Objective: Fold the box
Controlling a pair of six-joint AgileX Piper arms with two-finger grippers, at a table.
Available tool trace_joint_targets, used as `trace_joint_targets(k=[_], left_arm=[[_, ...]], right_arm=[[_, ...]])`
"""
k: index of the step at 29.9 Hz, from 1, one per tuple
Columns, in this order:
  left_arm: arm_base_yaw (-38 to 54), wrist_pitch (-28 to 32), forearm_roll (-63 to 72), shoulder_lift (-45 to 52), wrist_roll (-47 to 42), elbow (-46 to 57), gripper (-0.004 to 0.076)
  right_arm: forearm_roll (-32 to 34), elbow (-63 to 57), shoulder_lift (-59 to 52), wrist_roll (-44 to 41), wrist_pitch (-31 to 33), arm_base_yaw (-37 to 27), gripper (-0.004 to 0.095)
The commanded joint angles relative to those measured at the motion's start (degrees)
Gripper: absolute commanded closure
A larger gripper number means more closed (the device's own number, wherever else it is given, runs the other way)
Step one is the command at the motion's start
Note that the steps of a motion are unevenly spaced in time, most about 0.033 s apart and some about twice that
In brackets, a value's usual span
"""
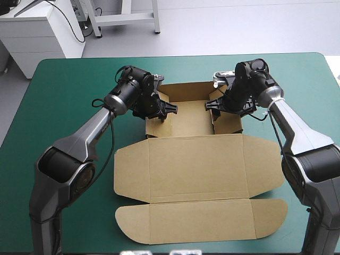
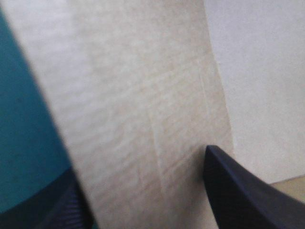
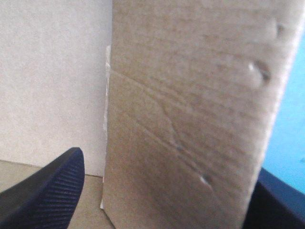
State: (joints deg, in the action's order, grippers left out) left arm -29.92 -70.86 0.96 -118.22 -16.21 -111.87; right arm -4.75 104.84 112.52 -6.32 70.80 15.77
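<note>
Box position: the box lies mid-counter, its tray end far and its lid end near, on the teal-green counter.
Key relation: the tray sits between the 2 arms. Its left wall is at the left end effector and its right wall is at the right end effector.
Long axis: both side walls run near to far, so each arm meets its own wall side-on.
Nearer arm: neither, as each is at its own wall.
Left end effector: black fingers stand apart with brown board between them. It does not look clamped.
Right end effector: the same, fingers spread with a wall panel between them.
Box look: brown board, far wall and side walls raised. The lid lies flat with rounded side flaps, and 1 long flap lies nearest.
Likely next: tucking the side walls inward.
</note>
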Motion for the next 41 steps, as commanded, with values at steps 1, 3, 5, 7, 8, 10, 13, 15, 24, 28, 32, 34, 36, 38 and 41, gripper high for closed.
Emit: trace_joint_targets(k=[1, 3, 5, 7, 8, 10, 13, 15, 24, 28, 32, 34, 36, 38, 41], left_arm=[[-0.31, -2.85, -2.31, 5.41, 0.56, -1.65, 0.0276], [-0.31, -2.85, -3.31, 6.51, 0.56, -1.65, 0.0276], [-0.31, -2.85, -3.75, 7.70, 1.03, -1.65, 0.0276], [-0.31, -2.85, -4.11, 8.87, 2.83, -1.65, 0.0277], [-0.31, -2.85, -4.11, 9.49, 3.35, -1.65, 0.0287], [-0.31, -2.85, -4.20, 10.92, 3.34, -1.65, 0.0313], [-0.31, -2.85, -4.35, 13.36, 3.53, -1.65, 0.0406], [-0.31, -2.85, -3.86, 15.26, 5.04, -1.65, 0.0531], [-0.31, -2.85, 2.81, 24.04, 9.26, -1.58, 0.0732], [-0.31, -2.85, 2.08, 28.03, 9.26, 1.05, 0.0732], [-0.31, -2.85, 1.69, 33.95, 9.26, 8.40, 0.0732], [-0.31, -2.85, 1.69, 36.87, 10.24, 12.52, 0.0732], [-0.31, -2.36, 1.06, 39.90, 10.57, 17.28, 0.0732], [-0.31, -1.28, -0.23, 42.44, 9.97, 21.63, 0.0732], [-0.31, 1.10, -0.96, 46.45, 9.04, 28.62, 0.0732]], right_arm=[[1.10, 3.81, -3.25, 0.09, -0.57, -0.06, 0.0165], [1.83, 5.83, -3.25, -0.32, 0.27, -0.06, 0.0166], [2.00, 7.85, -3.25, -0.45, 0.86, -0.06, 0.0166], [1.88, 9.35, -3.37, -0.80, 0.86, -0.06, 0.0166], [1.74, 10.04, -3.37, -0.80, 0.86, -0.06, 0.0166], [1.91, 10.46, -3.51, -0.94, 0.86, -0.06, 0.0166], [3.08, 10.35, -4.27, -0.68, 0.86, -0.06, 0.0166], [3.94, 9.89, -5.27, -0.40, 0.86, -0.06, 0.0167], [7.06, 7.05, -11.84, 0.38, 0.86, -0.06, 0.0166], [7.65, 2.67, -13.08, 0.38, 0.86, -0.06, 0.0167], [7.65, -2.22, -13.08, 0.74, -0.79, -0.06, 0.0166], [7.65, -4.66, -13.08, 0.74, -2.44, -0.06, 0.0167], [7.51, -7.24, -13.08, 0.74, -4.14, -0.06, 0.0167], [6.98, -9.32, -12.69, 0.63, -5.92, -0.06, 0.0167], [5.93, -11.55, -12.18, 0.63, -8.81, -0.06, 0.0169]])
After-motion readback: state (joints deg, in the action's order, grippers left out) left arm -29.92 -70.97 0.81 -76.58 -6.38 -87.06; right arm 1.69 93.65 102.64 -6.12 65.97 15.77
